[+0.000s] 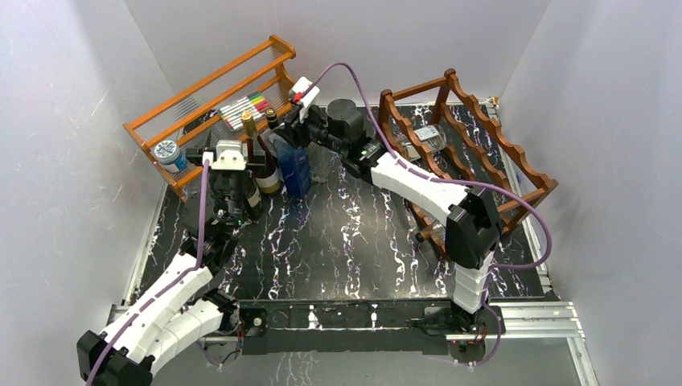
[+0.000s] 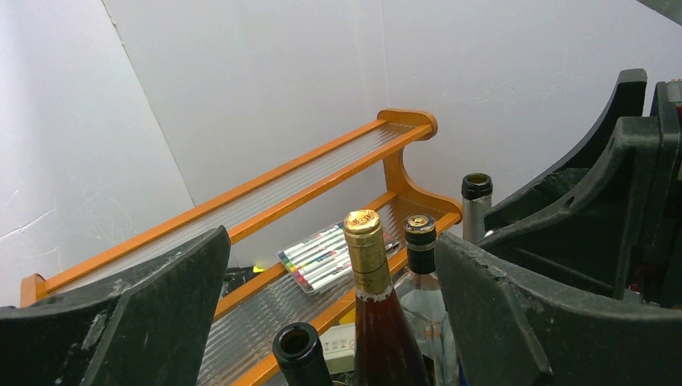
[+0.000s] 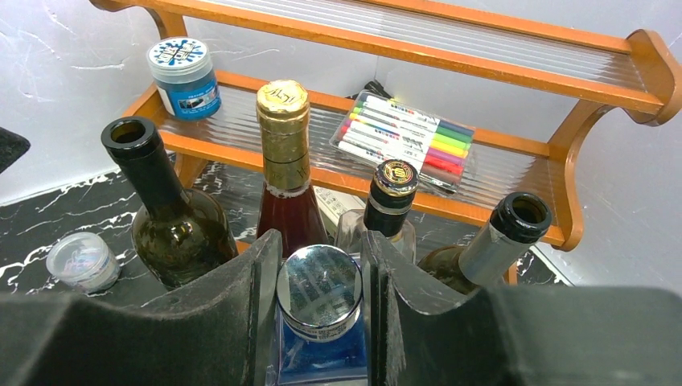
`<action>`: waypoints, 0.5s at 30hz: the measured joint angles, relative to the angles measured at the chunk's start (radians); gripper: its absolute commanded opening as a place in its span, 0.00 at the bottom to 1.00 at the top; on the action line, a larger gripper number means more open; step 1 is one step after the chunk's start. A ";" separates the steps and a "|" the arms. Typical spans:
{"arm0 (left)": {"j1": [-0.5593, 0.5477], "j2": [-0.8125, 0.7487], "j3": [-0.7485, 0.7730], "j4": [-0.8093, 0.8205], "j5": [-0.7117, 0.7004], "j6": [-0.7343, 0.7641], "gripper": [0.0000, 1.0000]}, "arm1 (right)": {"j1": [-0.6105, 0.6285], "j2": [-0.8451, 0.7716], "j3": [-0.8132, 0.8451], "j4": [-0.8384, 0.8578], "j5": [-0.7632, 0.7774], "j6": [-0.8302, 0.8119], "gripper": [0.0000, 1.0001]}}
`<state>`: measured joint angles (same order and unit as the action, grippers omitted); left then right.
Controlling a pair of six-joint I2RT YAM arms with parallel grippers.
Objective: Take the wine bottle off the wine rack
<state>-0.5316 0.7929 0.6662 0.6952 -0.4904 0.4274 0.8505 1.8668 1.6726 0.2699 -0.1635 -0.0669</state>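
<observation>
Pinching the blue bottle (image 3: 318, 358) at its neck, right gripper (image 3: 319, 261) holds it seemingly upright; left gripper (image 2: 330, 249) spread.

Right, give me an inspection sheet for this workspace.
Surface: black marbled table.
Job's things: wine rack on the right, clear bottle lying in it; blue bottle upright among the others.
Clutter: orange rack holding marker pack and blue-lidded jar; standing bottles in front.
Grippers: right gripper shut on the blue bottle's cap; left gripper open.
Cables: purple cable along each arm.
Surroundings: white walls.
</observation>
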 measured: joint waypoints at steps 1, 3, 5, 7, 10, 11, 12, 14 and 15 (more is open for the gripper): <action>0.000 0.000 0.000 0.000 0.000 0.000 0.98 | -0.001 0.000 0.000 0.000 0.000 0.000 0.00; 0.000 0.000 0.000 0.000 0.000 0.000 0.98 | -0.005 -0.001 -0.015 0.022 0.003 0.001 0.00; 0.000 0.000 0.000 0.000 0.000 0.000 0.98 | -0.005 -0.004 -0.034 0.051 0.006 0.003 0.06; 0.000 0.000 0.000 0.000 0.000 0.000 0.98 | -0.005 -0.016 -0.061 0.080 0.011 0.004 0.26; 0.000 0.000 0.000 0.000 0.000 0.000 0.98 | -0.005 -0.021 -0.066 0.077 0.016 0.003 0.52; 0.000 0.000 0.000 0.000 0.000 0.000 0.98 | -0.005 -0.021 -0.064 0.073 0.018 0.003 0.58; 0.000 0.000 0.000 0.000 0.000 0.000 0.98 | -0.005 -0.021 -0.058 0.061 0.021 0.003 0.64; 0.000 0.000 0.000 0.000 0.000 0.000 0.98 | -0.005 -0.021 -0.045 0.039 0.028 0.000 0.87; 0.000 0.000 0.000 0.000 0.000 0.000 0.98 | -0.006 -0.021 -0.040 0.034 0.030 -0.005 0.97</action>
<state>-0.5312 0.7929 0.6662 0.6952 -0.4904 0.4278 0.8448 1.8458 1.6321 0.3035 -0.1333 -0.0715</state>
